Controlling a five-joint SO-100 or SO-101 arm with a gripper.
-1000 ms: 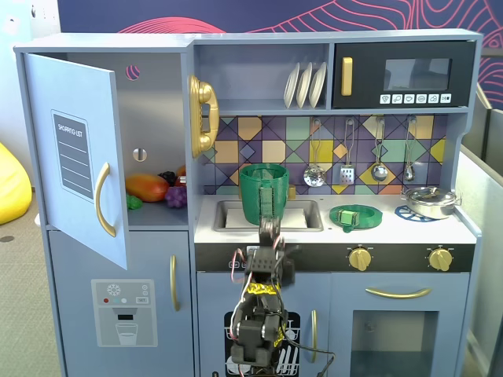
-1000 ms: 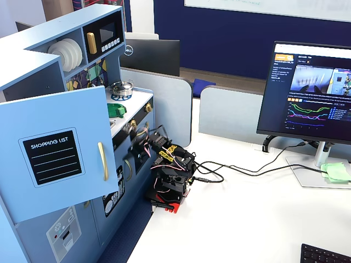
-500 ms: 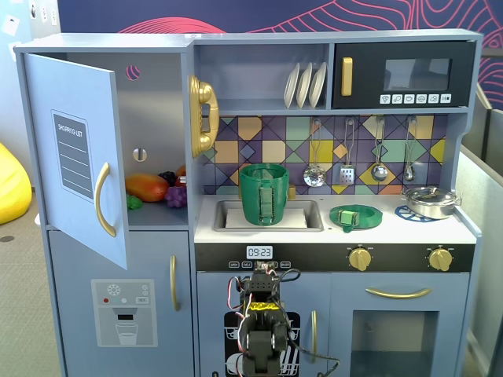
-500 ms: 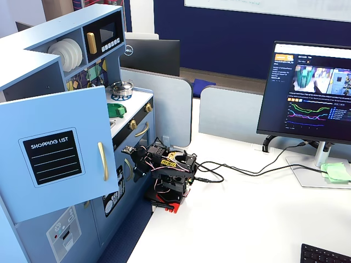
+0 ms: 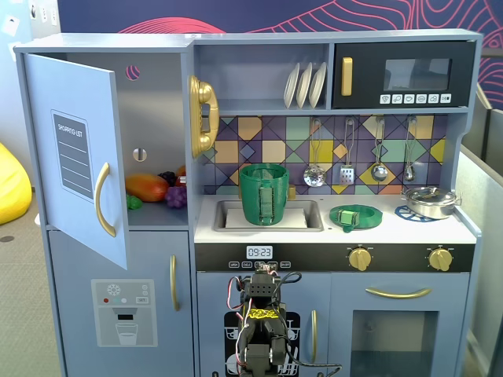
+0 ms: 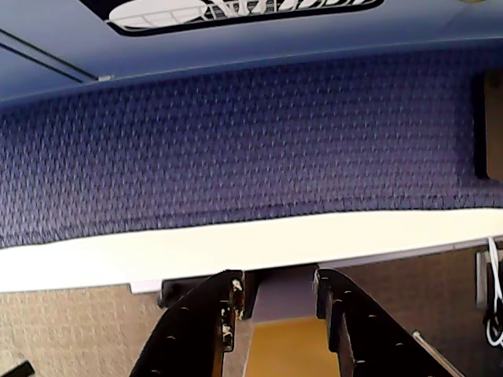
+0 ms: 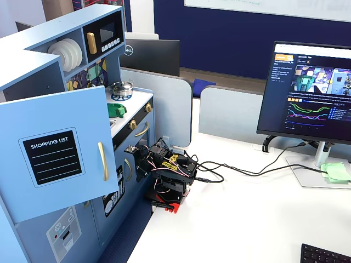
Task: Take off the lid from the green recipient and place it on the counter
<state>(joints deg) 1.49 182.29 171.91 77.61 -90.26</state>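
Note:
The green recipient [image 5: 264, 194] stands upright in the grey sink [image 5: 308, 214] with its top open. The lid [image 5: 356, 216], a flat green disc with a strap handle, lies on the white counter [image 5: 393, 229] to the right of the sink, and it also shows in the side fixed view [image 7: 116, 110]. The arm [image 5: 259, 330] sits folded low in front of the kitchen, far below both. In the wrist view my gripper [image 6: 277, 281] is open and empty, pointing at blue carpet and a white desk edge. The recipient is hidden in the side fixed view.
A silver metal pan [image 5: 431, 202] sits on the blue burner ring at the counter's right end. The fridge door [image 5: 78, 157] hangs open at the left. Utensils hang on the back wall above the counter. The arm's base [image 7: 167, 194] stands on a white desk with cables and a monitor [image 7: 310, 93].

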